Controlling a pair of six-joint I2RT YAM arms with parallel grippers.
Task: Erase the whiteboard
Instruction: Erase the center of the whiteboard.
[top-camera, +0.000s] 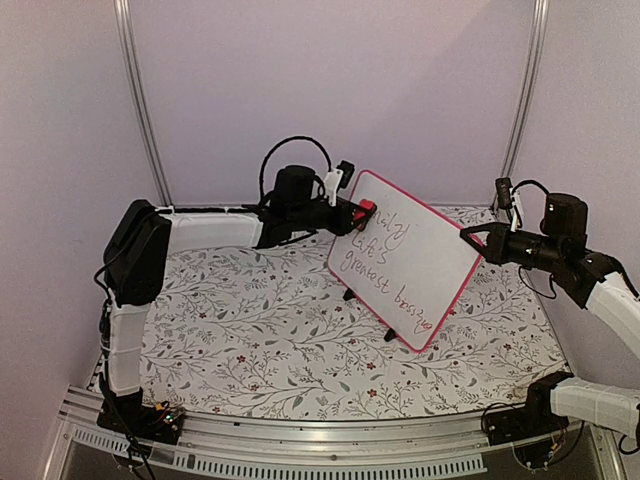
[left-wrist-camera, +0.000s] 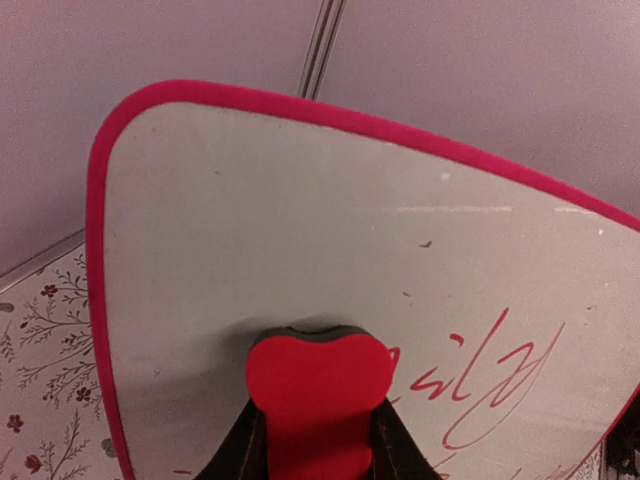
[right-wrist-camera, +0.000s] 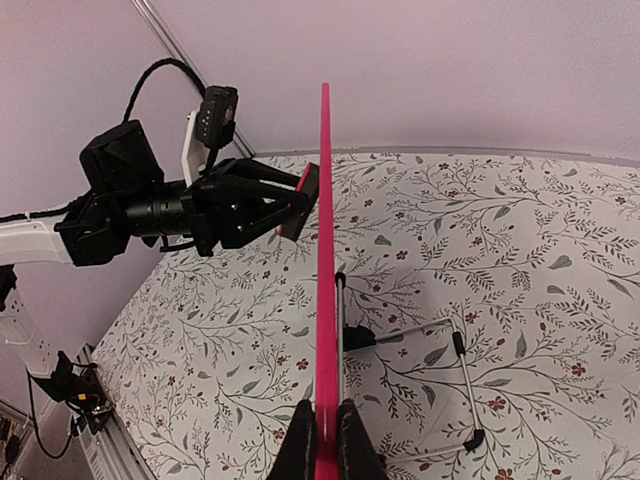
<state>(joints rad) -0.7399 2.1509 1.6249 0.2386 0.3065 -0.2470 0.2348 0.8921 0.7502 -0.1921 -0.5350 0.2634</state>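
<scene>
Since the whiteboard (top-camera: 410, 255) looks light and stiff, right fingers (right-wrist-camera: 298, 448) pinch its edge while left fingers (left-wrist-camera: 243, 448) squeeze the eraser (left-wrist-camera: 318, 385).

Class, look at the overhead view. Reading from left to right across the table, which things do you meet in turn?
In order: left arm's black elbow → left gripper, its jaws shut on the red eraser → whiteboard → right gripper → right arm's white forearm.
</scene>
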